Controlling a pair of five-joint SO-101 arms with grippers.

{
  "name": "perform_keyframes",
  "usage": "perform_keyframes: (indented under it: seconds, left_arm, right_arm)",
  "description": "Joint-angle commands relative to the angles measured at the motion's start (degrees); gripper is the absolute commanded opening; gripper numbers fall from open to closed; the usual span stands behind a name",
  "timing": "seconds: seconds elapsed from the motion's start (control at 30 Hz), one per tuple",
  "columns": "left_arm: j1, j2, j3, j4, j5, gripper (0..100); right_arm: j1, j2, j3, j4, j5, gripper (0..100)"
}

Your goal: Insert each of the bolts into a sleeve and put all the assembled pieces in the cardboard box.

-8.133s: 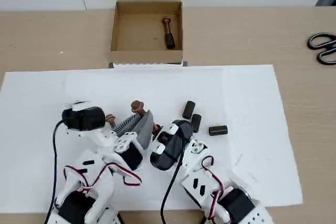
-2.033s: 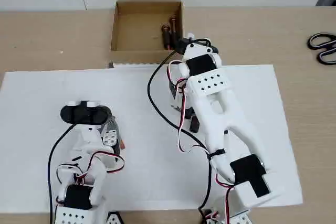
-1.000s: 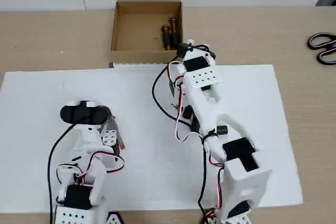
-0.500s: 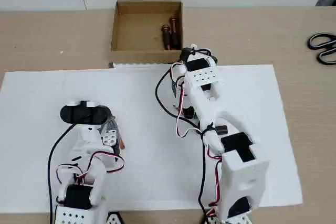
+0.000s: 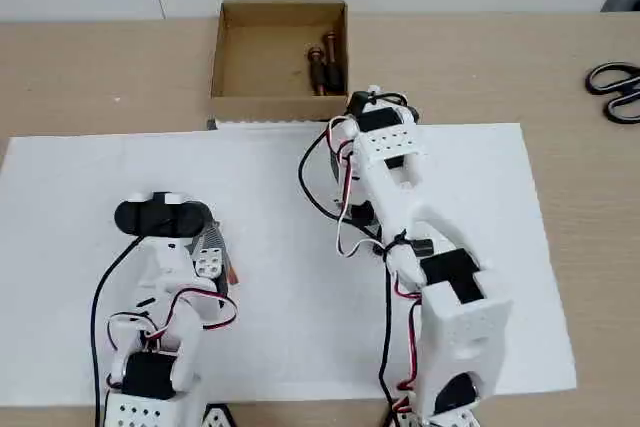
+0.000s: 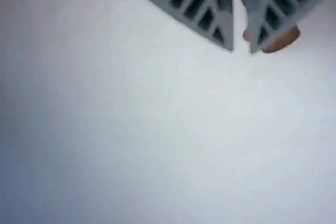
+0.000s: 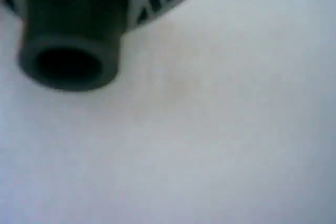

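Observation:
The cardboard box (image 5: 240,52) stands at the back of the table with two assembled pieces (image 5: 325,65) lying at its right side. My right arm (image 5: 385,147) is folded over the white paper just in front of the box. In its wrist view my right gripper (image 7: 68,1) is open, and a black sleeve (image 7: 67,51) sits between its fingers with its hollow end showing, close over the paper. Beside the arm lie another sleeve (image 5: 420,246) and a dark one (image 5: 360,213). My left gripper (image 5: 222,257) (image 6: 240,45) is shut on a brown bolt (image 6: 278,38) low over the paper.
A large white paper sheet (image 5: 150,167) covers the table in front of the box. Black scissors (image 5: 615,92) lie at the far right on the bare wood. The right arm's cables (image 5: 345,217) hang over the middle of the paper.
The right arm left a second assembled piece in the box, then drew back from it and folded over the paper. The left arm has kept still with its bolt.

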Motion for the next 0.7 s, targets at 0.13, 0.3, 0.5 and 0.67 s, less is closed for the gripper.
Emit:
perform_keyframes:
  seconds: [0.13,0.3,0.5,0.67]
  left_arm:
    - [-0.09,-0.44,-0.31,0.18,-0.18,1]
    - [0.35,-0.44,-0.31,0.18,-0.53,1]
    - [-0.09,-0.44,-0.31,0.70,-0.53,1]
    - [-0.18,-0.18,-3.12,1.41,-0.62,1]
  right_arm:
    - [-3.12,-13.93,-10.99,8.66,4.57,0.3]
    - [-3.38,-22.73,-11.43,12.44,4.57,0.3]
    - [-0.13,-32.40,-11.34,12.79,4.66,0.3]
    - [3.65,-37.85,-10.55,12.79,4.66,0.3]
